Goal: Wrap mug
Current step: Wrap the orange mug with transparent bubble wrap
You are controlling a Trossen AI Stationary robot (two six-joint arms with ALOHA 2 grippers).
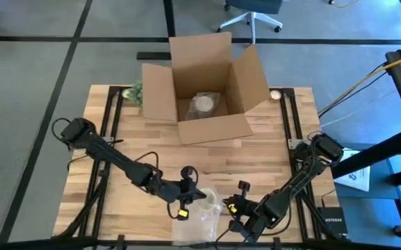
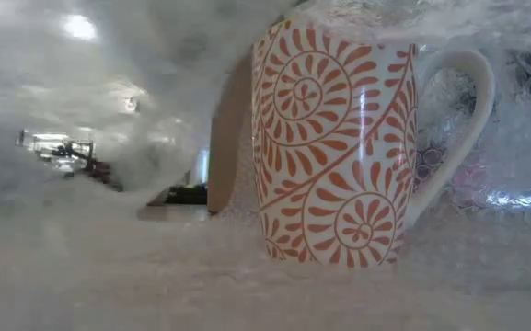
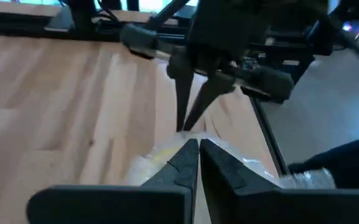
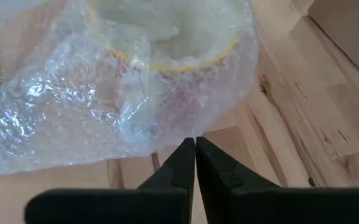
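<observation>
A white mug point(image 2: 339, 147) with orange spirals stands upright on clear bubble wrap point(image 2: 247, 285), handle to one side. The wrap point(image 4: 123, 81) is drawn up over the mug, near the table's front edge point(image 1: 203, 205). My left gripper point(image 1: 186, 196) is shut at the wrap's left side point(image 3: 198, 146). My right gripper point(image 1: 232, 207) is shut at the wrap's right edge point(image 4: 195, 142) and shows as a closed V in the left wrist view point(image 3: 183, 126). My left gripper has its shut fingertips in the bubble wrap point(image 3: 160, 158), which shows on both sides of them. The fingers slant down from the table's left. They hide the place of contact. My right gripper is shut just beside the wrap's outer edge point(image 4: 190, 135), holding nothing, coming from the table's right. The wrap lies clear of the tips.
An open cardboard box point(image 1: 207, 87) stands at the table's far middle with a wrapped item point(image 1: 203, 104) inside. A small green plant point(image 1: 135, 92) sits left of the box. Bare wooden tabletop point(image 1: 256, 153) lies between the box and the grippers.
</observation>
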